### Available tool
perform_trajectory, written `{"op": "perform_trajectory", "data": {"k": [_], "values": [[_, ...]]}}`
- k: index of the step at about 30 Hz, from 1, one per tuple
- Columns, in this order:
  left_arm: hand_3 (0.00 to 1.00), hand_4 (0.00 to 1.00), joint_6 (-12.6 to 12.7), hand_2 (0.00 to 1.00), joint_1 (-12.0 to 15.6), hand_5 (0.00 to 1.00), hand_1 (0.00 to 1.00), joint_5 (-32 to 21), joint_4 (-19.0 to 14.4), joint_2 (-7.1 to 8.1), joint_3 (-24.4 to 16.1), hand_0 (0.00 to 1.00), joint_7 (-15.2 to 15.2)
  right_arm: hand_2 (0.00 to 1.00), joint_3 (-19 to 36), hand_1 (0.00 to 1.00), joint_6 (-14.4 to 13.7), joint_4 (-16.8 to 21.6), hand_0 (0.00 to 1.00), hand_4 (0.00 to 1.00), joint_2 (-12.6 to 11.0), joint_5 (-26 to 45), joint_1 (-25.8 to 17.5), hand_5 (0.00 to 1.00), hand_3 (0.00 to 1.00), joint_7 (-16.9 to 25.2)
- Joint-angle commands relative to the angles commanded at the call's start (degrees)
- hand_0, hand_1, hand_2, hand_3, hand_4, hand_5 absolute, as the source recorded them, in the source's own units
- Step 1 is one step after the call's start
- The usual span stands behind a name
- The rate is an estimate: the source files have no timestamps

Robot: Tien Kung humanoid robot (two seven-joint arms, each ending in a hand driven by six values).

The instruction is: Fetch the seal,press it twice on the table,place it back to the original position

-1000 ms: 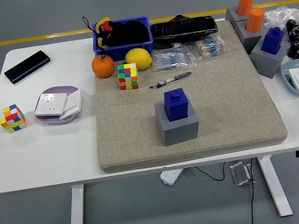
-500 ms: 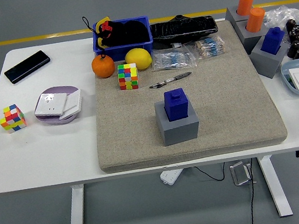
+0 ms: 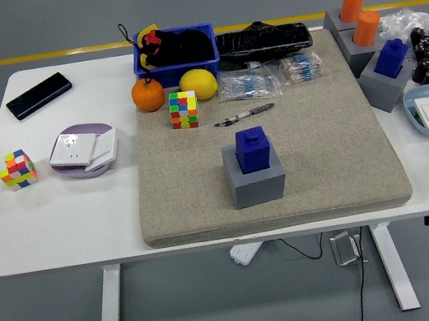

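Only part of a hand in view, so grasp state not determinable; task not begun: blue seal (image 3: 253, 149) seated upright in grey holder (image 3: 256, 180) at mid-mat (image 3: 194, 188) on desk (image 3: 52, 221), with fetch, both presses and return all outstanding.

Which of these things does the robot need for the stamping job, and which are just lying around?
For the job:
blue seal
grey holder it sits in
mat for pressing on

Just lying about:
phone
two puzzle cubes
orange
lemon
pen
blue bin
spare seals at the right
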Motion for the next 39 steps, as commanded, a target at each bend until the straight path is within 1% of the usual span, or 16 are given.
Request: {"op": "perform_trajectory", "data": {"k": [13, 39], "values": [[0.747, 0.669, 0.01, 0.68, -0.18, 0.268, 0.69, -0.29, 0.0, -0.02, 0.19, 0.72, -0.07, 0.801, 0.19, 0.844, 0.04, -0.03, 0.878, 0.947, -0.1, -0.02, 0.02, 0.435, 0.786, -0.09], [0.747, 0.669, 0.0, 0.681, -0.06, 0.267, 0.691, -0.47, 0.02, -0.09, 0.27, 0.719, -0.08, 0.797, 0.01, 0.841, -0.05, 0.02, 0.875, 0.936, -0.21, -0.05, 0.1, 0.417, 0.785, -0.22]]}}
